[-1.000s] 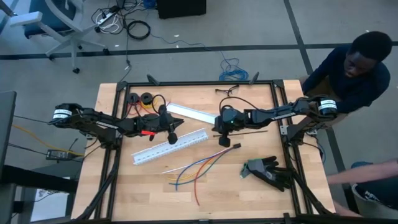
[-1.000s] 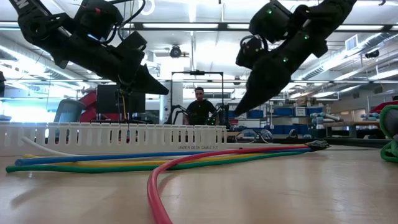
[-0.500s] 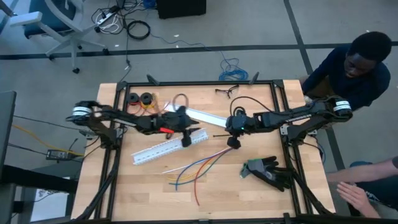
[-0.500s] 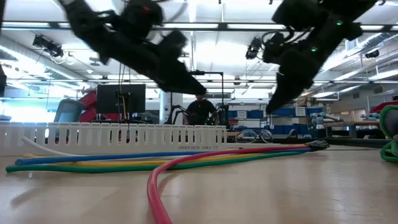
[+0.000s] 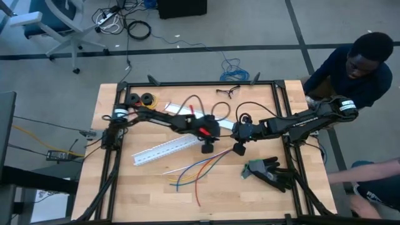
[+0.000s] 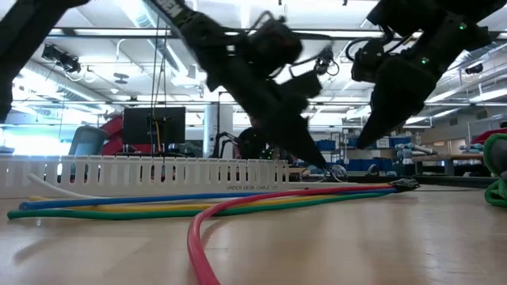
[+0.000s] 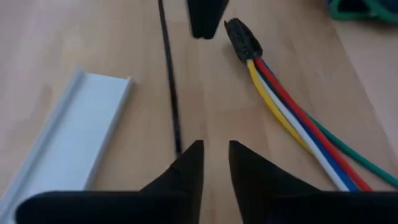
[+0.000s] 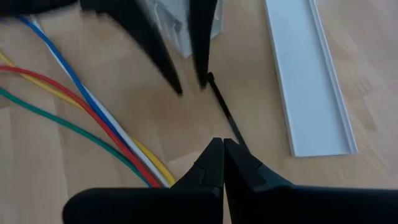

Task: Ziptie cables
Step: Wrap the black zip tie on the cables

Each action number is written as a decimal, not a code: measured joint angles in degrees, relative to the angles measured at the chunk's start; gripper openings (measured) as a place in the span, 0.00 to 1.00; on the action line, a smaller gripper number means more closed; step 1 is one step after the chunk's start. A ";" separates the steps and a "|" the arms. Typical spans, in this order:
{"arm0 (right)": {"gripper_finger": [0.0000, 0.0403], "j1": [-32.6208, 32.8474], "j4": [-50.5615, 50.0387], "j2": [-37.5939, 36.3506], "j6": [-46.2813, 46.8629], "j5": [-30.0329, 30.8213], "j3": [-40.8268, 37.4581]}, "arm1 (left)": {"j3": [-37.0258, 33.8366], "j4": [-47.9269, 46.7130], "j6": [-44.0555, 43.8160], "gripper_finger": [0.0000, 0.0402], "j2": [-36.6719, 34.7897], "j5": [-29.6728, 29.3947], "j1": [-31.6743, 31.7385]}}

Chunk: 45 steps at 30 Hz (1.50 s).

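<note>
The cables [image 5: 195,169] lie loose on the table near its front, their taped end [image 7: 239,36] toward the middle. The ziptie [image 7: 169,81], a thin black strap, lies flat on the wood near the two grippers. My left gripper [image 7: 214,149] reaches across the table's middle, slants down and is open a little. The ziptie's end [image 7: 178,148] lies just outside one of its fingers. My right gripper [image 8: 222,146] is shut, its tip beside the ziptie's [image 8: 224,112] middle. My left gripper has one fingertip [image 7: 194,149] right beside the ziptie's end, with nothing between the fingers; whether that finger touches the strap I cannot tell. My right gripper's shut fingertips [image 8: 230,148] stand next to the ziptie's middle; whether they touch it I cannot tell.
A white slotted duct [image 5: 167,149] lies slantwise left of the grippers, with its flat white cover [image 8: 308,81] farther back. A black and green glove [image 5: 270,172] lies at the front right. Small wire spools [image 5: 140,99] sit at the far left corner. A person [image 5: 356,62] stands past the right edge.
My left gripper has swept from over the duct toward the table's right, sinking a little and tipping down, and now stands at the ziptie. My right gripper has drawn back a short way toward the right edge and has stayed shut.
</note>
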 joint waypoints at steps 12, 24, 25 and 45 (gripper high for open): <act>0.00 0.09 -0.19 0.02 -1.85 0.02 0.00 | 10.28 -21.69 -4.73 0.01 1.71 -14.03 -6.43; 0.00 0.09 -0.28 0.03 -2.97 0.02 0.00 | 8.82 -34.68 -20.81 0.00 1.62 -20.24 -10.46; 0.00 0.09 -0.32 0.04 -3.04 0.02 0.00 | 7.99 -35.23 -21.58 0.00 1.58 -21.04 -10.41; 0.00 -1.49 2.43 0.09 -8.04 0.00 0.00 | -11.87 -6.68 -11.15 0.00 -5.58 -17.52 8.33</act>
